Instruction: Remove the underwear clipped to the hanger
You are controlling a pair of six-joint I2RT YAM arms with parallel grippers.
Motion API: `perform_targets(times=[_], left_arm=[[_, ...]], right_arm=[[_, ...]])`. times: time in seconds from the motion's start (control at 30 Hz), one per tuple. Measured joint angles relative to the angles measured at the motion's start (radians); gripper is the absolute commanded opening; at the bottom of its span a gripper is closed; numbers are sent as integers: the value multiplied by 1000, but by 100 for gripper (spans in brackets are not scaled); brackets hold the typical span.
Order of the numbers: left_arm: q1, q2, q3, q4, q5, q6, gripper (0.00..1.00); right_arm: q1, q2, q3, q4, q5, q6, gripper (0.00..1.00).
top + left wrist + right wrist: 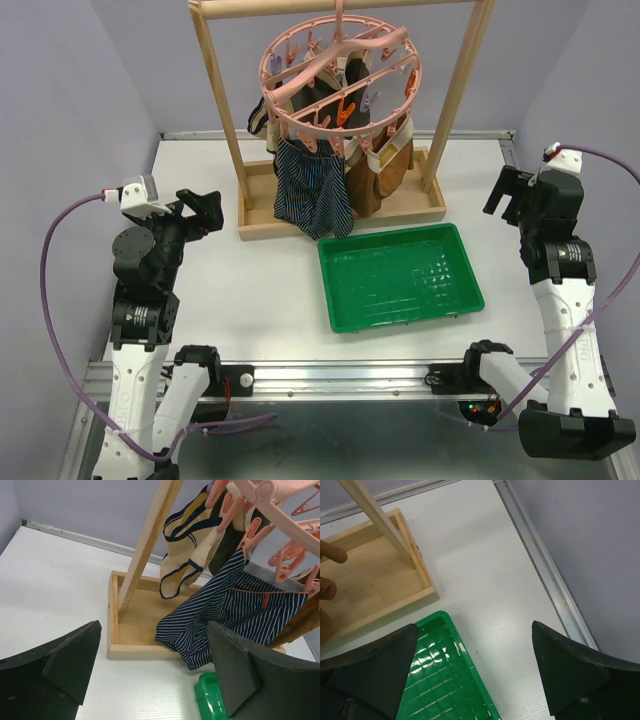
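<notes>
The pink round hanger hangs from the wooden frame's top bar, with underwear clipped round it. Navy striped underwear hangs at the front, brown underwear to its right, and beige and dark pieces behind. My left gripper is open and empty, left of the frame. In the left wrist view, the gripper faces the navy underwear, the beige navy-trimmed underwear and the hanger's clips. My right gripper is open and empty, right of the frame; it also shows in the right wrist view.
The tall wooden frame's base stands at the table's back middle. A green tray lies in front of it and also shows in the right wrist view. The table's metal edge rail runs along the right side.
</notes>
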Motion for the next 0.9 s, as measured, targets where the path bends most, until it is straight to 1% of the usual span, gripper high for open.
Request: perform_targets(times=[0.13,0.2,0.27,0.3,0.4,0.53,0.6,0.83,0.9], left_arm=[[0,-5,5,1,24,-10,99],[0,-7,5,2,37,-16,99],[0,-6,5,5,53,-24,99],[0,-3,5,8,64,-28,99],[0,4,5,16,84,-35,99],[0,16,5,20,107,-37,99],[0,24,5,21,117,-37,99],[0,23,5,24,146,-34,99],[0,10,5,24,162,-32,99]], right_arm=[[0,-4,3,0,-36,-27,100],[-1,-16,4,0,-122,-84,100],[-1,-47,4,0,-240,-160,100],[-1,-69,4,0,-329,-220,100],[-1,-150,3,2,-523,-349,100],[0,-193,4,27,-663,-381,100],[0,-167,8,31,-714,-374,100],[0,23,31,30,-921,-333,100],[0,51,37,31,-961,-325,100]])
